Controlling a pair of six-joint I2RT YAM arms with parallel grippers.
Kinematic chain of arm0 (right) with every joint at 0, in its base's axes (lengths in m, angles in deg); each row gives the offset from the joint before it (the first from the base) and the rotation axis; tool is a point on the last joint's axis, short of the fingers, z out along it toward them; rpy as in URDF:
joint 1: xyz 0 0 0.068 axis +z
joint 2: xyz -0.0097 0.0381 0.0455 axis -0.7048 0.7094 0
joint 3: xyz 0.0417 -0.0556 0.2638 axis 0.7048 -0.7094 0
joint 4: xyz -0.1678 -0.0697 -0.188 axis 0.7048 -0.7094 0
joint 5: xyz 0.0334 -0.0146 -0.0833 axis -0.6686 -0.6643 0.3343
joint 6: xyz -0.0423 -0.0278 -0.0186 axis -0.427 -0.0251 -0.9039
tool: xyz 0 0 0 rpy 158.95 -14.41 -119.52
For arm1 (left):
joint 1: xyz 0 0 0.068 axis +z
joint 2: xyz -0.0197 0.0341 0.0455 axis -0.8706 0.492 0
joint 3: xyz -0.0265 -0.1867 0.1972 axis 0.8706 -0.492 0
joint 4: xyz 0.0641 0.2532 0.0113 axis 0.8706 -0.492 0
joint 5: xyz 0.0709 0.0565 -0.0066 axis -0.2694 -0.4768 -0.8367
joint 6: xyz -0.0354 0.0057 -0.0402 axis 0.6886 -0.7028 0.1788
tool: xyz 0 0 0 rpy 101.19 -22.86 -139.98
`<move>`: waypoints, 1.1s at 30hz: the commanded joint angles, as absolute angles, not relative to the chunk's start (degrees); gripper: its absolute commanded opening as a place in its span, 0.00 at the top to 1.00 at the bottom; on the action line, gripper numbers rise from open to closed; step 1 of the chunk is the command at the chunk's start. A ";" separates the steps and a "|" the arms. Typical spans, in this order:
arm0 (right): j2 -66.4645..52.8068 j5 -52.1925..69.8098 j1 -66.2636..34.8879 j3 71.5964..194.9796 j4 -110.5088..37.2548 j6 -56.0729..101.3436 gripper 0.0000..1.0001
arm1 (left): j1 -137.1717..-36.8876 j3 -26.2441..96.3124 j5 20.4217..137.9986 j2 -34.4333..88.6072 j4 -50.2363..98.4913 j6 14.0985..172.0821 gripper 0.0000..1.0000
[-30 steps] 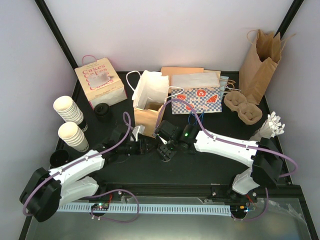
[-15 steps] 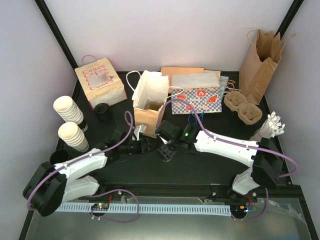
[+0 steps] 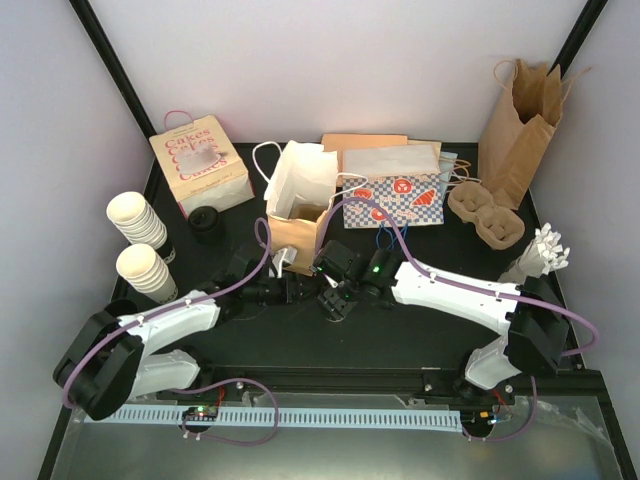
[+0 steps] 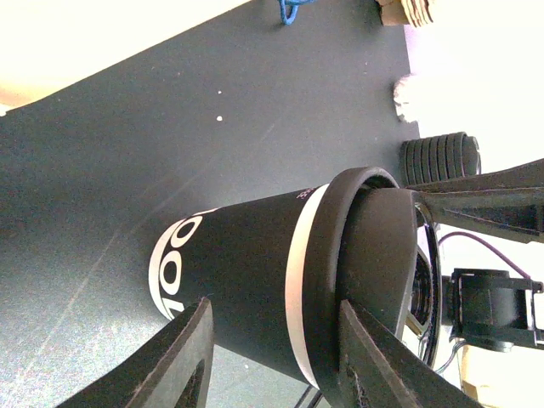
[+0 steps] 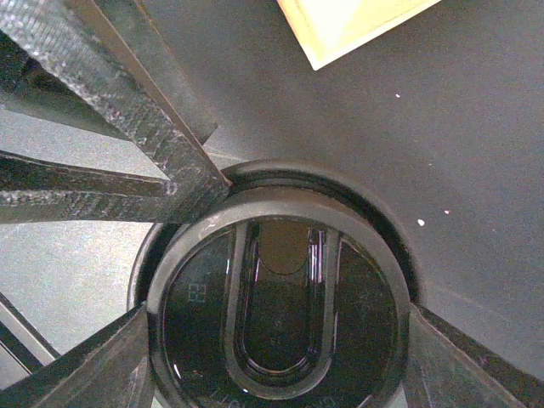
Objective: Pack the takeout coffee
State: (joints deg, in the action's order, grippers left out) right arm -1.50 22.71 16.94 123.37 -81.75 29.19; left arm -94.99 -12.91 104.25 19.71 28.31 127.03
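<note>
The coffee cup (image 4: 238, 280) stands on the black table (image 3: 400, 335), between the two arms and just in front of the open paper bag (image 3: 300, 195). In the left wrist view its side looks dark with white lettering, and a white band runs under the black lid (image 5: 280, 323). The left gripper (image 4: 274, 308) is open beside the cup, one finger near the lid's rim and one lower down. The right gripper (image 5: 276, 327) comes down from above, and its fingers (image 5: 102, 361) press against opposite sides of the lid's rim, so only the right hand grips the cup. From above the cup itself is mostly hidden under the two grippers. Two stacks of lidless cups (image 3: 135, 220) stand close together at the left edge.
</note>
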 commanded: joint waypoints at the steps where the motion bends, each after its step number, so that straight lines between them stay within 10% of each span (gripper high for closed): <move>1: 0.85 20.04 18.19 120.51 -81.29 27.05 0.27 | -95.87 -15.03 100.74 24.18 24.75 126.51 0.58; 33: 0.52 28.21 18.19 123.53 -80.06 37.77 0.30 | -99.21 -21.18 103.41 5.49 29.26 134.35 0.52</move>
